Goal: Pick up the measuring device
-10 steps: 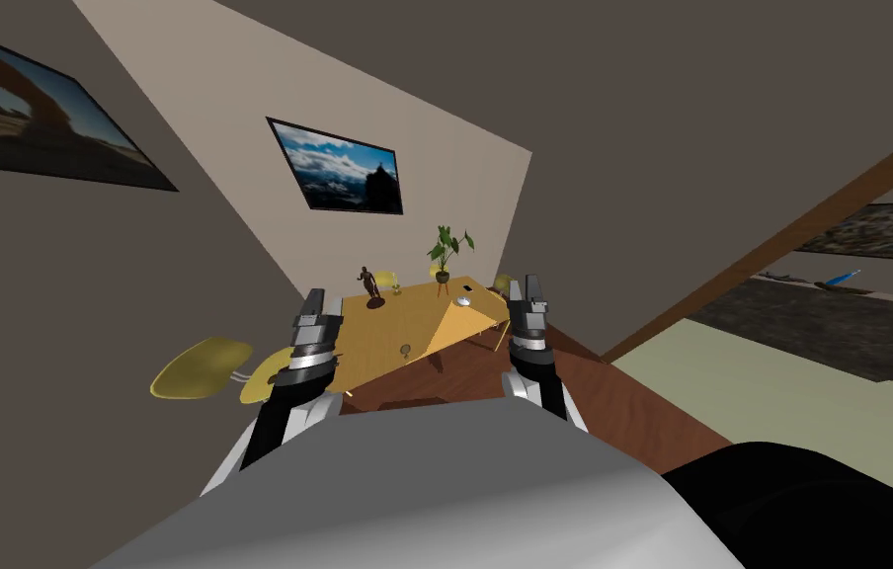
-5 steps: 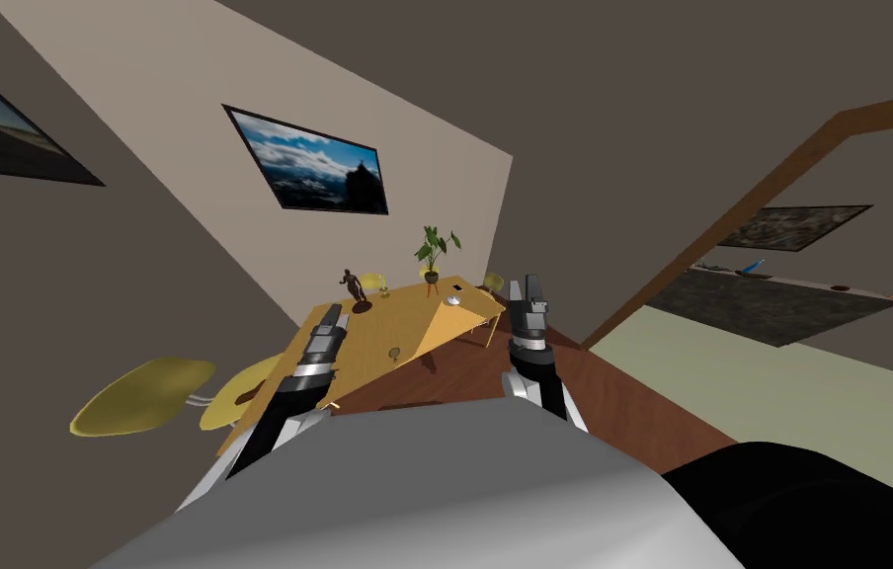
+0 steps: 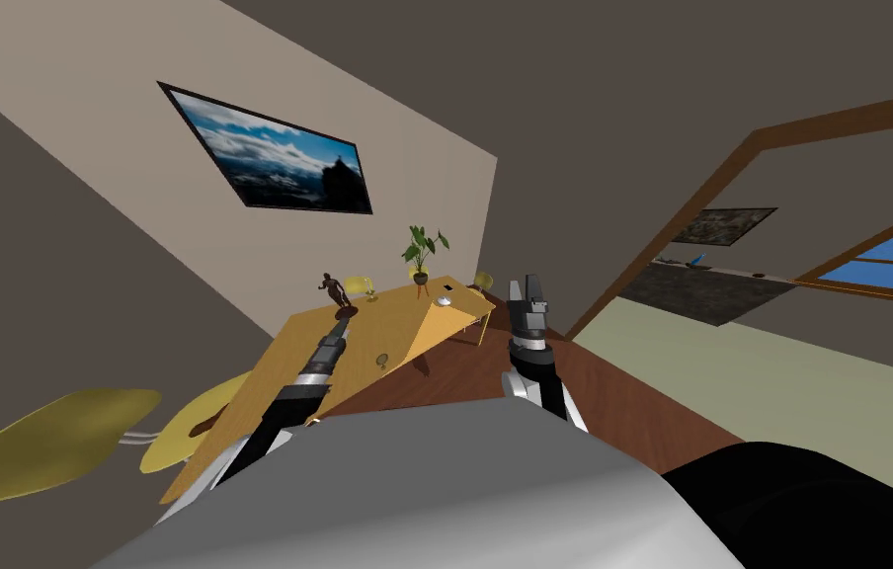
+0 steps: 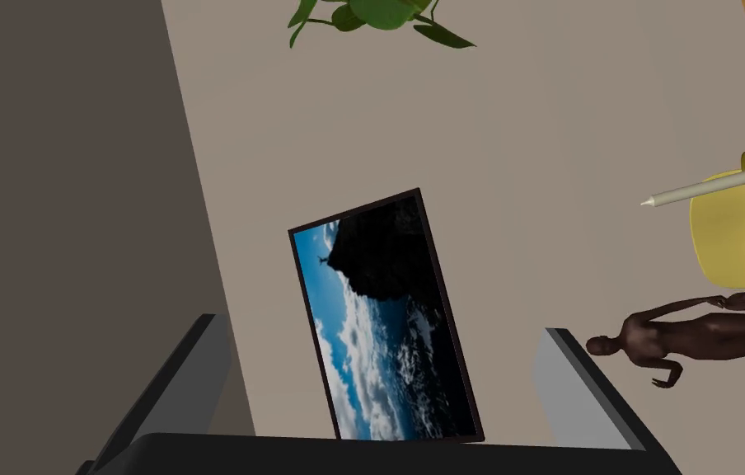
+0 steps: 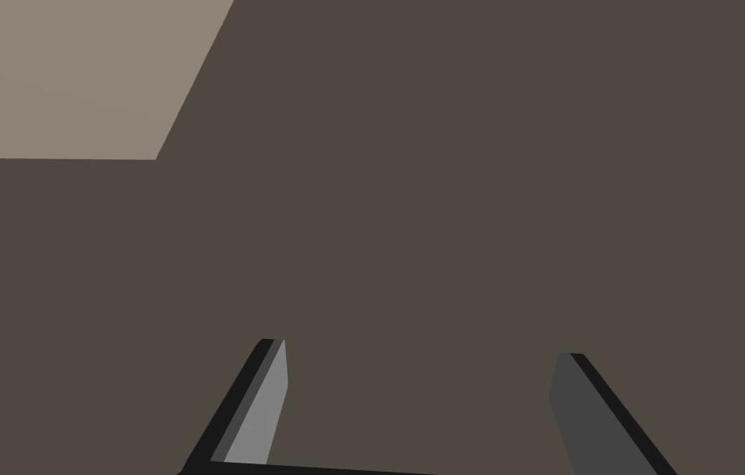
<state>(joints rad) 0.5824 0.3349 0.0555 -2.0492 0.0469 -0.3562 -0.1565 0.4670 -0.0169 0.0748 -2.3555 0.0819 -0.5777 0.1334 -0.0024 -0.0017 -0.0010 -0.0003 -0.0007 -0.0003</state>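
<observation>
Left hand spread wide, empty, above wooden table, right hand spread, empty

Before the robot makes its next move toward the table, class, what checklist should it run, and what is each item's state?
1. The left gripper is open: ok.
2. The right gripper is open: ok.
3. Both grippers hold nothing: ok.
4. The measuring device is picked out on the table: cannot tell; a small grey round thing lies near its far end.
5. The left gripper points at the tabletop: not ok; it faces the wall picture, beside the figurine.
</observation>
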